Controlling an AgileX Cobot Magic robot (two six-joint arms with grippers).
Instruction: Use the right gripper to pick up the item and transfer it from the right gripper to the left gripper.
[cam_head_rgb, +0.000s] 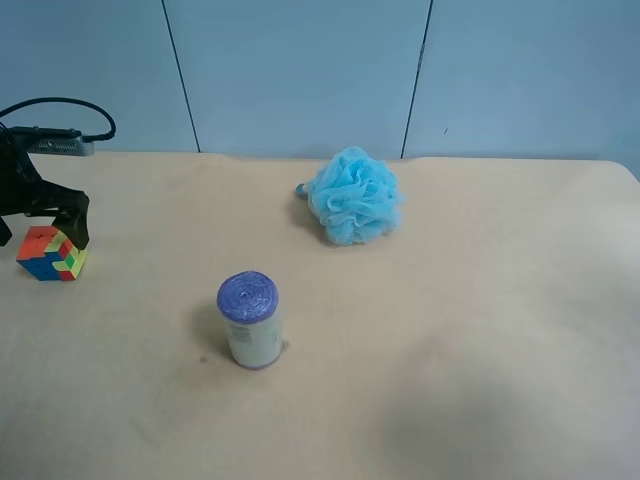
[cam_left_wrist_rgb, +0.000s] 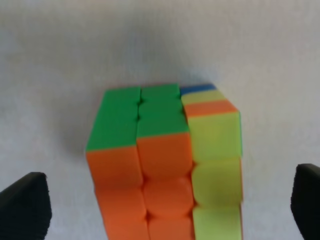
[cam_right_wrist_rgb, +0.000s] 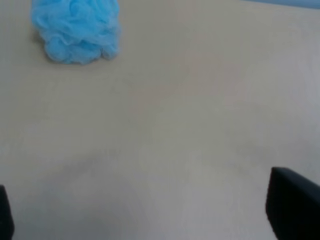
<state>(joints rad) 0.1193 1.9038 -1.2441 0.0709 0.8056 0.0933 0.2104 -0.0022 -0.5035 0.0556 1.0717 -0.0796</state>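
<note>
The puzzle cube (cam_head_rgb: 52, 253) rests on the table near its left edge. In the left wrist view the cube (cam_left_wrist_rgb: 165, 165) shows green, orange and yellow faces. The all-black left gripper (cam_head_rgb: 40, 230) stands over it, open. Its fingertips (cam_left_wrist_rgb: 22, 207) sit apart from the cube on both sides, not touching it. The right gripper (cam_right_wrist_rgb: 150, 215) is open and empty over bare table. Only its dark fingertips (cam_right_wrist_rgb: 295, 205) show at the frame corners. The right arm is out of the exterior high view.
A fluffy light-blue bath pouf (cam_head_rgb: 354, 196) lies at the back middle of the table and shows in the right wrist view (cam_right_wrist_rgb: 76, 30). A white cylinder with a purple top (cam_head_rgb: 249, 320) stands upright in the middle front. A black cable (cam_head_rgb: 70, 105) loops above the left arm.
</note>
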